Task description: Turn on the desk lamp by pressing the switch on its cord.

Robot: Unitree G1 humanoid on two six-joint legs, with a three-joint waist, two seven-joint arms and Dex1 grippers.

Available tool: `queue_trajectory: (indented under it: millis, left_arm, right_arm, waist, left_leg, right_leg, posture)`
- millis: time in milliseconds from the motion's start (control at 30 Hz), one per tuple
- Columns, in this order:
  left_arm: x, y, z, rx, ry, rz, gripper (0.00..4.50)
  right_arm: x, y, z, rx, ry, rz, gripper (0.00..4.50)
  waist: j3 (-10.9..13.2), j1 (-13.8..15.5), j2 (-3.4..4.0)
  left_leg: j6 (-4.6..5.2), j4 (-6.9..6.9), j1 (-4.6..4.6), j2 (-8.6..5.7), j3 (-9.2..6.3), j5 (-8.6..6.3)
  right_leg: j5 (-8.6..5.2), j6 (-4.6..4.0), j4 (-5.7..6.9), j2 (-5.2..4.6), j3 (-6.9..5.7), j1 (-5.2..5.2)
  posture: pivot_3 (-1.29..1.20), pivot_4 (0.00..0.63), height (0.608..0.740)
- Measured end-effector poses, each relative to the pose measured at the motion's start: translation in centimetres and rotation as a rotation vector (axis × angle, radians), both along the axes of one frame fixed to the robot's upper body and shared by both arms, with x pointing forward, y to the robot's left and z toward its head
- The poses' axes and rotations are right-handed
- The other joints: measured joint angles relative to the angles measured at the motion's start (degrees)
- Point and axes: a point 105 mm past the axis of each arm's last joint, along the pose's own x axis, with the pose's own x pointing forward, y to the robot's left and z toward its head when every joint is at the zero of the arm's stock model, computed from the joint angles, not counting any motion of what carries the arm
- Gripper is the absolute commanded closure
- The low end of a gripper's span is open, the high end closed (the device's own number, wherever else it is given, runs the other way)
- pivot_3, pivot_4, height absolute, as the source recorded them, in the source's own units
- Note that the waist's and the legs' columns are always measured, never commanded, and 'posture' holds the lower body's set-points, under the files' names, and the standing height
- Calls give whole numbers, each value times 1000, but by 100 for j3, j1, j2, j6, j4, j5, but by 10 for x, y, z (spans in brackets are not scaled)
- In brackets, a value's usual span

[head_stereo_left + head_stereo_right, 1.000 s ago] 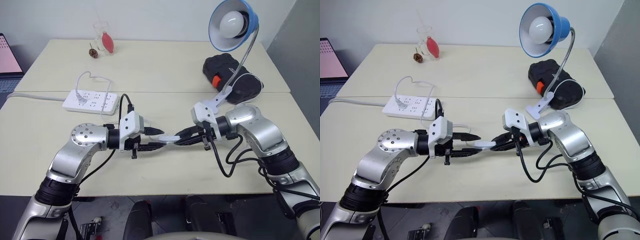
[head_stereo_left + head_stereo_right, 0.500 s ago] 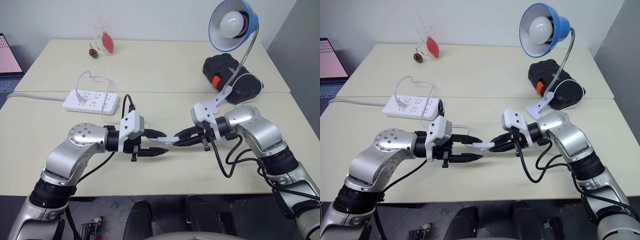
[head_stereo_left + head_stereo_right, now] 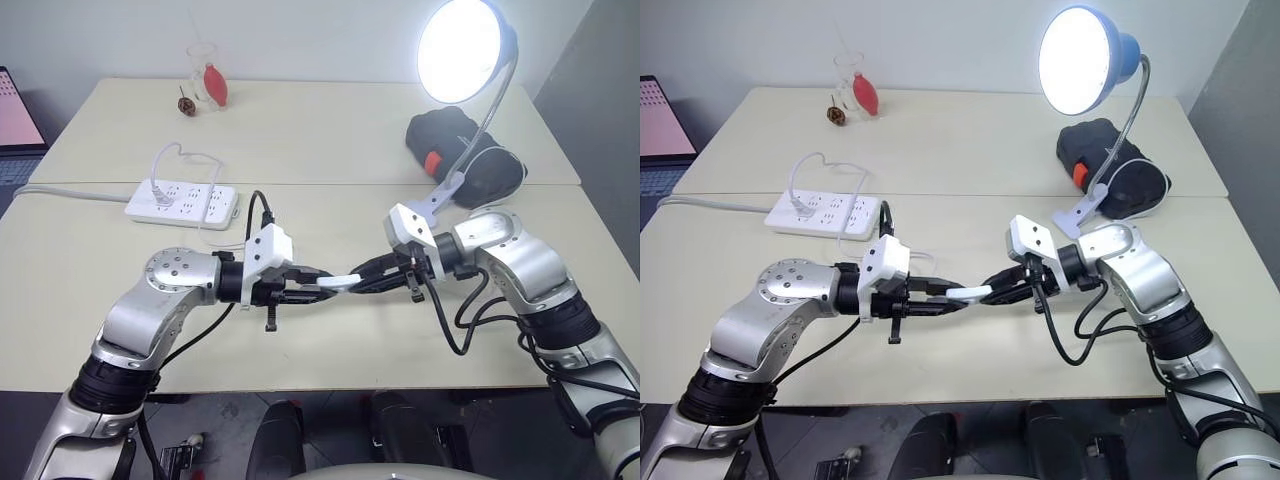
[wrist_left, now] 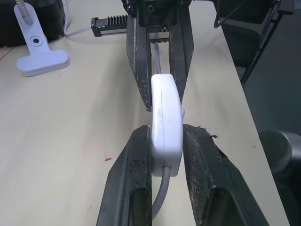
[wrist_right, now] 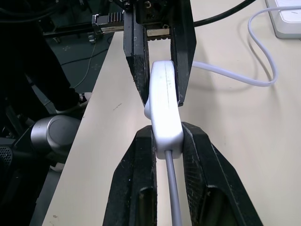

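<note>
Both grippers' jaws clamp the switch (image 4: 166, 117) end to end; desk lamp (image 3: 462, 52) lit.

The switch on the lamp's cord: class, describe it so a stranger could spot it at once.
Start over the middle of the near table, where the left tool and the right tool meet tip to tip. Pinched between them, above the tabletop, is the switch, small, white and oblong. The power strip behind is white too, but far longer, with sockets.
</note>
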Motion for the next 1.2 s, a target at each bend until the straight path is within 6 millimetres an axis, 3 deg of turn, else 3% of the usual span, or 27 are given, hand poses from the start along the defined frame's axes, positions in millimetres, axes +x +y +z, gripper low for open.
queue_trajectory:
  millis: [400, 467, 633, 900, 1000, 1200]
  left_arm:
    - [3, 1, -1, 0, -27, -14, 3942]
    - [3, 1, 0, 0, -34, -15, 3239]
    - [9, 5, -3, 16, -65, 10, 2363]
    - [16, 18, 6, 59, -202, 53, 459]
    - [13, 40, 10, 113, -217, 111, 444]
    - [-8, 69, -6, 134, -141, 269, 444]
  right_arm:
    - [0, 0, 1, -2, -7, 3, 4108]
    - [0, 0, 1, -3, -15, 4, 4108]
    - [0, 3, 2, 5, -28, 11, 4109]
    - [12, 6, -12, -22, -70, 1, 4109]
    - [30, 8, -17, -32, -119, -34, 4109]
    - [66, 21, -39, -77, -208, -119, 4110]
  waist:
    - [0, 0, 0]
    - [0, 0, 0]
    - [0, 0, 0]
    - [0, -6, 0]
    - [1, -44, 1]
    - [3, -92, 4]
  left_leg:
    - [0, 0, 0, 0, 0, 0]
    - [0, 0, 0, 0, 0, 0]
    - [0, 0, 0, 0, 0, 0]
    - [0, 0, 0, 1, 1, 0]
    - [0, -3, 3, 2, 2, 0]
    - [0, -6, 0, 4, 4, 0]
  right_leg:
    - [0, 0, 0, 0, 0, 0]
    - [0, 0, 0, 0, 0, 0]
    - [0, 0, 0, 0, 0, 0]
    - [0, 0, 0, 0, 1, -1]
    - [0, -1, 2, 0, 1, -3]
    - [-3, -6, 0, -2, 2, -5]
  posture:
    - [0, 150, 740]
    - [0, 150, 740]
    - [0, 150, 740]
    - [0, 150, 740]
    - [0, 150, 740]
    - [0, 150, 740]
